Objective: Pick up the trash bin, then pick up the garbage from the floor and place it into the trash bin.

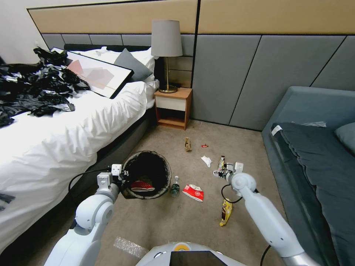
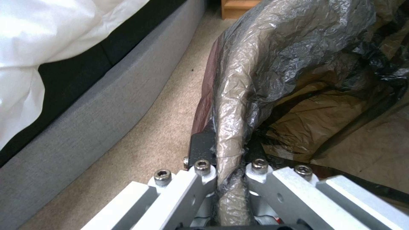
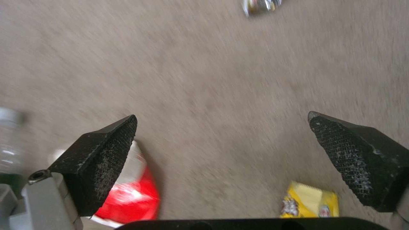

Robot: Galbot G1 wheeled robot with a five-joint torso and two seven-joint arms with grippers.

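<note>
Left gripper [image 1: 124, 173] clamped on trash bin [image 1: 147, 174] rim beside the bed [image 1: 74, 122], red carton [image 1: 142, 186] inside; bottle [image 1: 175, 186] and second carton [image 1: 193, 192] on carpet nearby. Left wrist: fingers [image 2: 200, 150] pinch the liner-covered rim. Right wrist: right gripper [image 3: 221, 153] wide, empty, above carpet, yellow wrapper [image 3: 310, 203] below.

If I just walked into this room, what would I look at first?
Probably the trash bin, held up off the carpet beside the bed by the left gripper, which is shut on its black-lined rim, with a red-and-white carton already inside. Next, the litter on the floor: another carton, a bottle and a yellow wrapper. The right gripper hangs open above them.
</note>
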